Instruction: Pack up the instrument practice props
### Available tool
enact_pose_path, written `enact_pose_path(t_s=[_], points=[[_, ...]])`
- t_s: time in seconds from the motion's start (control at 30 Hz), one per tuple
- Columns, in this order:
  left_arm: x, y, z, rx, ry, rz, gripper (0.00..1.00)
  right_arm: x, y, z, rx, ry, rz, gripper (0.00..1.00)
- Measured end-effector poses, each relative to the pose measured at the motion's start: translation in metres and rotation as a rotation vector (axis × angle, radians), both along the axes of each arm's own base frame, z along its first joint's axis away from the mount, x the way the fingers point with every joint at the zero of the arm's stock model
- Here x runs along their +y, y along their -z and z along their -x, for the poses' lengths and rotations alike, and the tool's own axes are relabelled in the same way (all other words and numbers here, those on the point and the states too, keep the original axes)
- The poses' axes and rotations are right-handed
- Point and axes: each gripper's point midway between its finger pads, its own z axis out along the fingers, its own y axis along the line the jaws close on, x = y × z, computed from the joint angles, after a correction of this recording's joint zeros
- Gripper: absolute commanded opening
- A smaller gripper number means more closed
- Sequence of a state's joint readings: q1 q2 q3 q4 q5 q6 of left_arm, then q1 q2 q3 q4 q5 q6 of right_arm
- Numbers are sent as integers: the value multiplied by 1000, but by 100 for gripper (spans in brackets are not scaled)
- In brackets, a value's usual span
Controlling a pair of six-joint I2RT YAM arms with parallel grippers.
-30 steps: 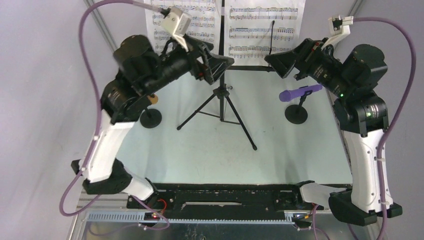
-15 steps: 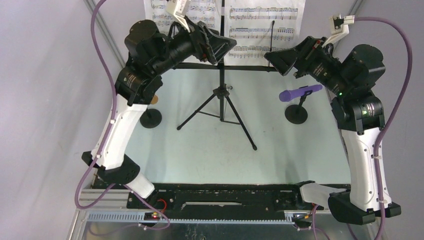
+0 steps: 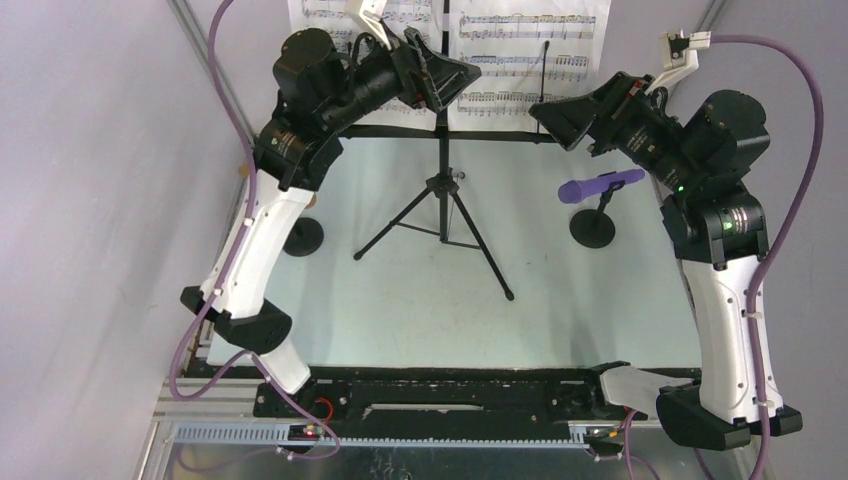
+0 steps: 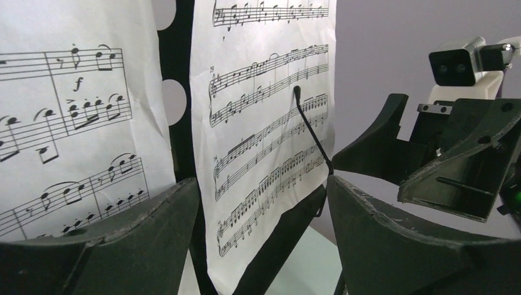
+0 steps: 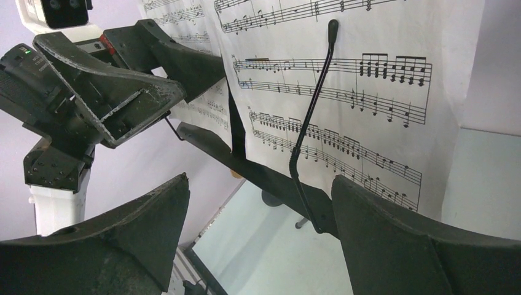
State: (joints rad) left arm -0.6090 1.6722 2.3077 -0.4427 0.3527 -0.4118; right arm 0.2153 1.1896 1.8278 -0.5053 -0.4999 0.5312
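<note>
The black music rack stands on tripod legs at the table's back. Two white sheet-music pages rest on it, a left one and a right one. My left gripper is open and empty in front of the pages. The right page shows between its fingers. My right gripper is open and empty at the right page's lower edge, facing the rack ledge. The purple microphone sits on its round-based holder. The tan microphone is hidden by my left arm.
A second round black holder base stands at the left beside my left arm. A thin wire page retainer lies across the right page. The two grippers face each other closely; the left one shows in the right wrist view.
My left arm has swung right and back, bringing its open gripper up to the sheet-music pages. The right arm has not moved.
</note>
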Motion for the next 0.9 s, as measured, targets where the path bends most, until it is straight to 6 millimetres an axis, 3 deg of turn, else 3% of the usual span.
enact_pose_path(t_s=[0.37, 0.6, 0.9], points=[[-4, 1, -1, 4, 31, 8, 84, 2, 10, -3, 31, -9, -5, 92], [-18, 6, -1, 16, 103, 18, 75, 3, 12, -4, 37, -10, -6, 92], [-29, 13, -5, 43, 150, 28, 43, 3, 11, -5, 37, -11, -7, 90]])
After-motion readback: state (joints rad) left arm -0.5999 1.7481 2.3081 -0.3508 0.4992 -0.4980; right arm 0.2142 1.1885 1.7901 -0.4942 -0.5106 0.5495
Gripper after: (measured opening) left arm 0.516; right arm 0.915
